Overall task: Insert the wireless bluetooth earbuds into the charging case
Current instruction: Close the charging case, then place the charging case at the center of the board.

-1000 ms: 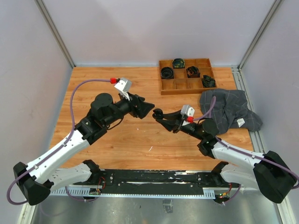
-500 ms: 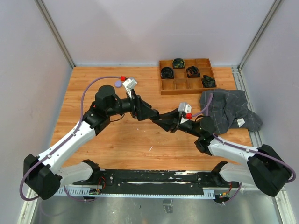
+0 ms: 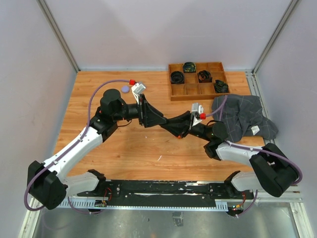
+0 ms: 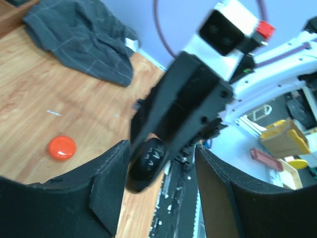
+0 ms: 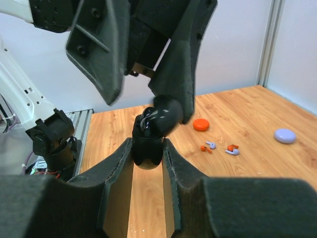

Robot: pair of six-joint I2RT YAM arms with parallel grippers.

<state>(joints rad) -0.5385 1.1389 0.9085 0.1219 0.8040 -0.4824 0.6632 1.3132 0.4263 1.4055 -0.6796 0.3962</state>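
earbuds (image 5: 231,149): lying on table (image 5: 237,111) at left, between orange case (image 5: 200,124) and lilac case (image 5: 286,135) | black case (image 5: 148,146): raised at centre, pinched by right gripper (image 5: 147,151) | left gripper (image 4: 161,153): fingers spread about its lid | step: case opening, as judged | next: lid to be swung back, base held steady

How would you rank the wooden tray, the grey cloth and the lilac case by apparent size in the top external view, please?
1. grey cloth, only marginally ahead
2. wooden tray, nearly alike
3. lilac case, clearly smallest
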